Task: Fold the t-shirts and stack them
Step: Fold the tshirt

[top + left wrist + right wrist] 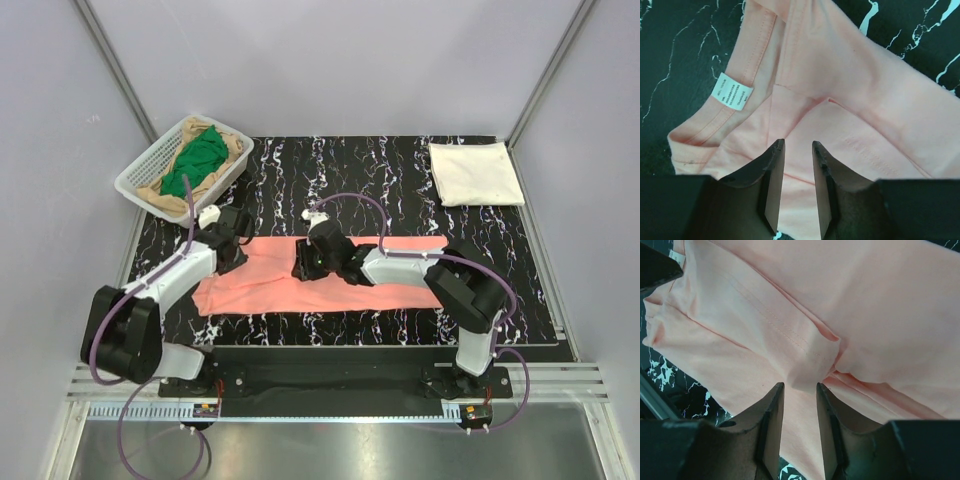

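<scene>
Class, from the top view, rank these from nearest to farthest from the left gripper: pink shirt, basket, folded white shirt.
From the left gripper:
1. Pink shirt, directly beneath it, in the middle.
2. Basket, back left corner.
3. White shirt, back right corner.

left arm [180, 270]: white shell links, black joints, bulky black base housing | right arm [395, 265]: same white-and-black build | purple cables [352, 195]: one per arm, looping from base along the links | left gripper [798, 144] — matte black wedge-shaped fingers [771, 175] | right gripper [800, 386] — likewise black, tapered
</scene>
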